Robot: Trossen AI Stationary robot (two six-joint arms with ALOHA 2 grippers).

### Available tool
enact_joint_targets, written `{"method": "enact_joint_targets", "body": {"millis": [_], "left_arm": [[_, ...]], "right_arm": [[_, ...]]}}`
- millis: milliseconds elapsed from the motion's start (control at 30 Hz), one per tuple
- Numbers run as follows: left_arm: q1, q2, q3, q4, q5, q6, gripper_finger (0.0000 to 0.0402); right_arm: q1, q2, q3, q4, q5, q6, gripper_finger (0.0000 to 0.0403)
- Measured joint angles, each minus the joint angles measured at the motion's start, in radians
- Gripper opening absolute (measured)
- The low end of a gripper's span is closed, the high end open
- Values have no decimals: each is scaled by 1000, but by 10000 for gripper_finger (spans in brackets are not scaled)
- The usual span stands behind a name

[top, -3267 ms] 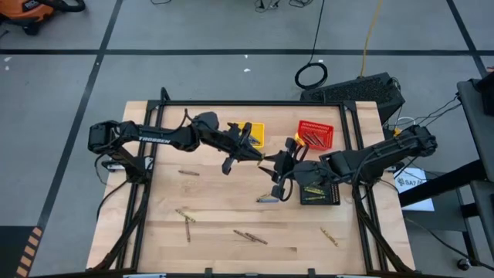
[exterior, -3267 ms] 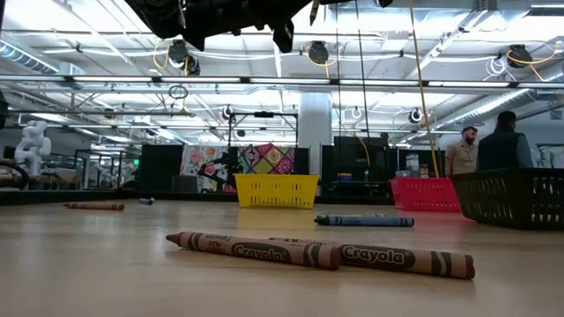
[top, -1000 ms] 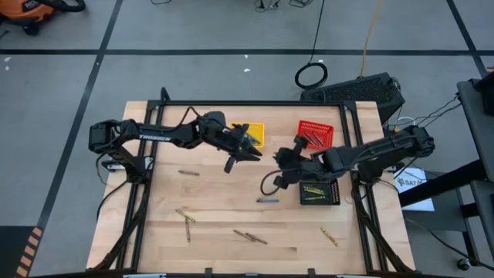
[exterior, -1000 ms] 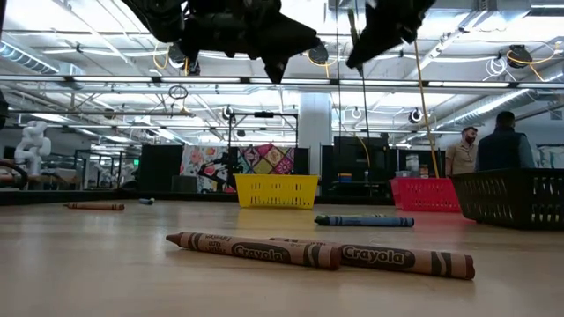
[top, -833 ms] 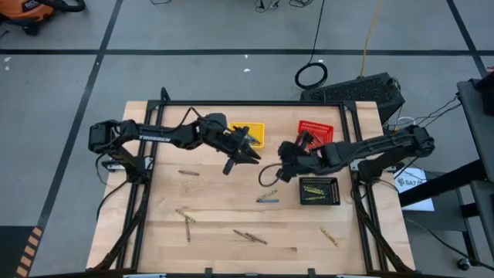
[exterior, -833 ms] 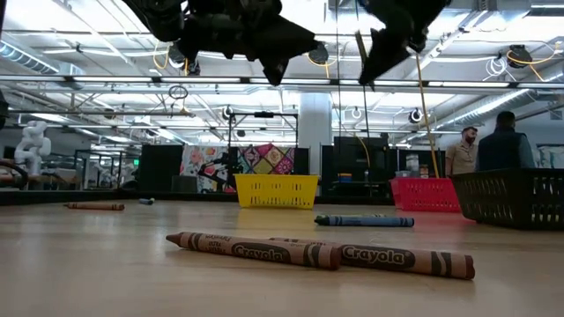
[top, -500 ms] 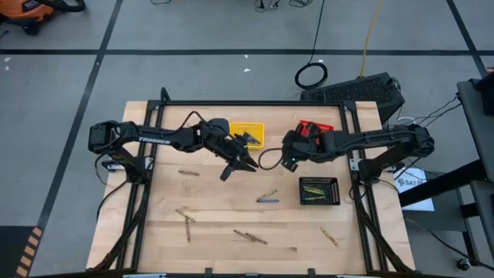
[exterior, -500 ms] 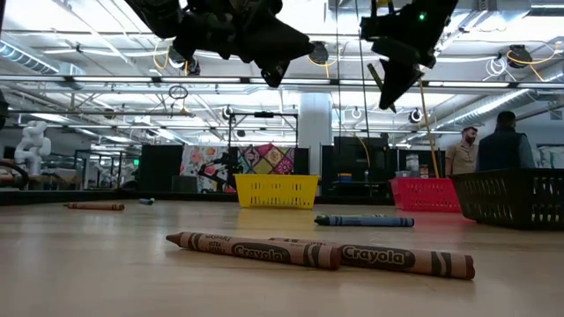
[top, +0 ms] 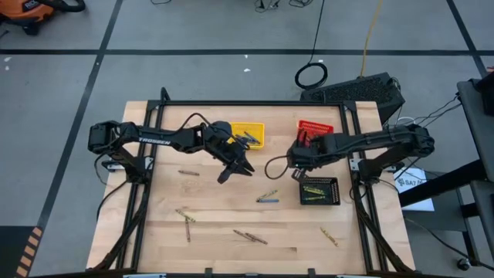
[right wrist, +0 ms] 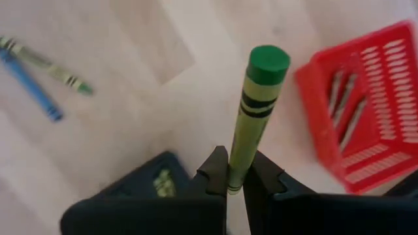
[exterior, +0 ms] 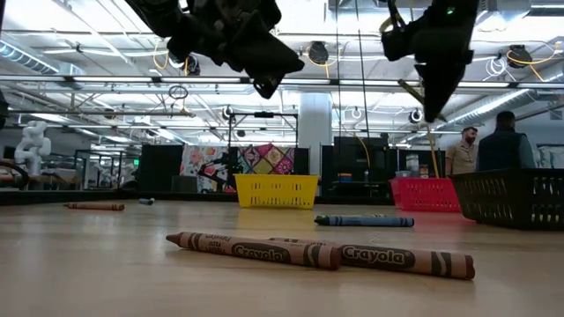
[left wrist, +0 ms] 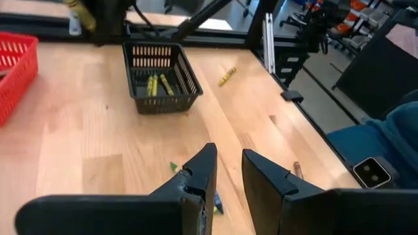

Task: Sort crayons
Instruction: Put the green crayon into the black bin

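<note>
My right gripper (top: 297,165) hangs above the table, between the red basket (top: 315,131) and the black basket (top: 319,190), shut on a green crayon (right wrist: 255,117). My left gripper (top: 231,171) hovers near the yellow basket (top: 248,133), open with nothing between its fingers (left wrist: 228,175). A blue and a green crayon (top: 267,197) lie flat together at mid-table. Brown crayons (top: 188,173) (top: 251,237) and a yellow one (top: 329,236) lie scattered toward the near edge. My right gripper pinches the green crayon near its lower end (right wrist: 234,177) between its two fingers. The fingers point steeply down and the crayon slants up from them, most of its length sticking out above the fingers to its flat green end (right wrist: 268,64). It is lifted clear of the table.
The red basket (right wrist: 366,117) holds brown crayons and the black basket (left wrist: 160,78) holds yellow ones. The yellow basket holds bluish crayons. Two brown crayons (exterior: 317,254) lie close to the near edge. People stand in the room beyond the table (exterior: 480,145).
My right gripper has carried the green crayon toward the table's right, sunk a good way and tipped from slanting to pointing steeply down. My left gripper has dipped slightly toward the near edge. The crayons on the table have not moved.
</note>
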Motion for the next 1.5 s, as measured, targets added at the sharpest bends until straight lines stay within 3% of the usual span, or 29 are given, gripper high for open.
{"method": "enact_joint_targets", "body": {"millis": [500,800,1000,1300,1500], "left_arm": [[-44,-1,0,-125,0,2,77],[-75,-1,0,-235,-1,3,77],[-99,-1,0,-328,-15,3,77],[-154,-1,0,-471,-33,0,77],[-181,-1,0,-567,-138,0,77]], "right_arm": [[182,0,-3,-107,-83,210,5],[274,-1,-181,-71,-136,339,5],[299,-1,-264,30,-210,345,6],[323,0,-312,78,-235,344,6],[326,0,-329,103,-263,319,6]]}}
